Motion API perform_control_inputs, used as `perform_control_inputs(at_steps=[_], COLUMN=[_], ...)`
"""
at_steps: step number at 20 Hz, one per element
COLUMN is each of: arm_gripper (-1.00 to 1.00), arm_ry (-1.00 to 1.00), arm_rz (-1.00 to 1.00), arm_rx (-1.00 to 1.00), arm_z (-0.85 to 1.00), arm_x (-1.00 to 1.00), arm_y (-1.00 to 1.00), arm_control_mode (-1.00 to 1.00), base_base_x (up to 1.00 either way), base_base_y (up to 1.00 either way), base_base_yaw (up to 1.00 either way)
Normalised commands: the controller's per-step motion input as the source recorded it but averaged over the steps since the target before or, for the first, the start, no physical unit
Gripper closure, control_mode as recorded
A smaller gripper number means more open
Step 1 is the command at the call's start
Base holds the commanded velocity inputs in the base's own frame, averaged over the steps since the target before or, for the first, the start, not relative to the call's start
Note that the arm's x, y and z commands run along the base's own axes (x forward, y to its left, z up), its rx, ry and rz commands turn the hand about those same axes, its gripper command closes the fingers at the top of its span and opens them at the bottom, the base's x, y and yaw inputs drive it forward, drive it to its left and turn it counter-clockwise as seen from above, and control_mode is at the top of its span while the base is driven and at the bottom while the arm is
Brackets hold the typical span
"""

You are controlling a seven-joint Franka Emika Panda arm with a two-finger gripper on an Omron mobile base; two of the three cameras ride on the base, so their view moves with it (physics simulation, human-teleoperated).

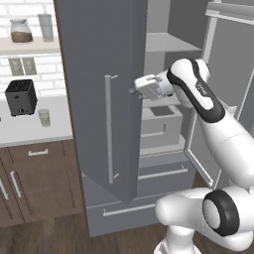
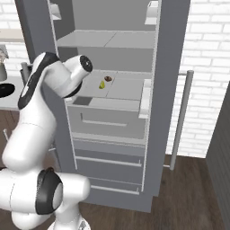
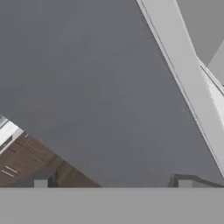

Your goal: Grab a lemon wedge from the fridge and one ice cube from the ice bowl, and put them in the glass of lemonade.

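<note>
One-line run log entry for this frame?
fridge: doors open | gripper: open, empty, at left door edge | lemon wedge: on shelf

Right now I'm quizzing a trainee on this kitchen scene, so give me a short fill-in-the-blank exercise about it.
1. Both upper doors of the fridge stand ____.
2. The lemon wedge lies on a fridge ____.
3. The hand, at the left door's edge, has its fingers ____.
4. The glass of lemonade stands on the counter in front of the black ____.

Missing words: open; shelf; open; toaster

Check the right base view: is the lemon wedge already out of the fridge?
No, the lemon wedge lies on a shelf inside the open fridge.
</note>
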Motion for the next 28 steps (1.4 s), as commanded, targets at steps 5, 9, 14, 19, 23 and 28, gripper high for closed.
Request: perform_control_inputs(at_steps=[5,9,14,19,23,28], arm_gripper=[-1.0,-1.0,-1.0,-1.0,-1.0,-1.0], arm_ry=[-0.05,-0.12,-0.01,0.04,0.13,0.08], arm_rz=[0.04,0.01,0.09,0.11,0.08,0.05], arm_rx=[0.01,0.11,0.12,0.02,0.0,0.0], arm_z=[0.07,0.13,0.26,0.02,0.0,0.0], arm_x=[-0.38,-0.03,0.22,0.61,0.4,0.04], arm_y=[0.08,-0.64,-0.72,-0.22,0.18,0.29], arm_control_mode=[-1.0,-1.0,-1.0,-1.0,-1.0,-1.0], base_base_x=[0.0,0.0,0.0,0.0,0.0,0.0], base_base_y=[0.0,0.0,0.0,0.0,0.0,0.0], base_base_yaw=[0.0,0.0,0.0,0.0,0.0,0.0])
